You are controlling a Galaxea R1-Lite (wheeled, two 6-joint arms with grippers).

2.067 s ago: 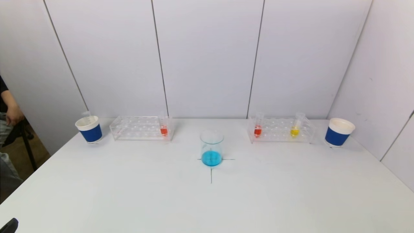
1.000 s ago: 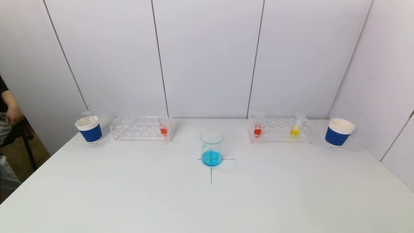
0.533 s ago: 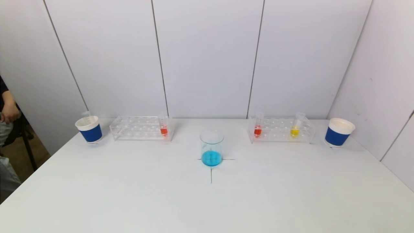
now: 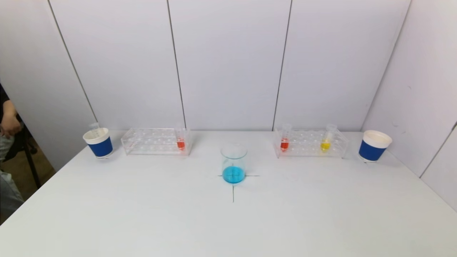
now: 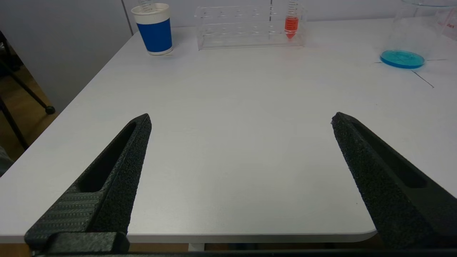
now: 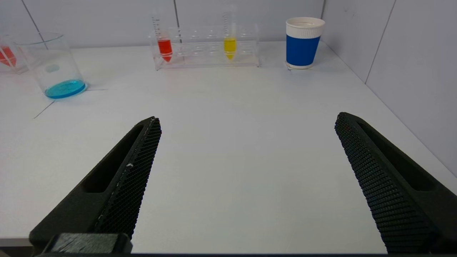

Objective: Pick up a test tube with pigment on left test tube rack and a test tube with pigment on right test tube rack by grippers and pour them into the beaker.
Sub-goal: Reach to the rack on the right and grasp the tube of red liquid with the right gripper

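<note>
1. I've got the white table (image 4: 142, 214) in front of me, and neither arm shows in the head view.
2. In its own wrist view, my left gripper (image 5: 241, 119) is raised at the near edge of the table, fingers spread wide, nothing between them.
3. My right gripper (image 6: 246, 119) is the same: at the near edge on its side, released, holding nothing.
4. The clear glass beaker (image 4: 234, 163) stands at mid-table on a drawn cross mark (image 4: 233, 194), with a shallow layer of blue liquid in the bottom.
5. The clear plastic left test tube rack (image 4: 155, 141) is at the back on my left, well away from my left gripper.
6. One test tube with red pigment (image 4: 180, 140) stands upright at the end of that rack nearest the beaker.
7. The clear plastic right test tube rack (image 4: 310, 143) is at the back on my right.
8. It carries a second red-pigment test tube (image 4: 284, 141) at the beaker end and a yellow-pigment test tube (image 4: 325, 142), leaning slightly, nearer the other end.
9. A blue-sleeved white paper cup (image 4: 98, 142) stands just beside the outer end of the left rack, with an empty clear tube (image 4: 95, 127) poking out of it.
10. A matching blue-and-white paper cup (image 4: 373, 145) stands beside the outer end of the right rack.
</note>
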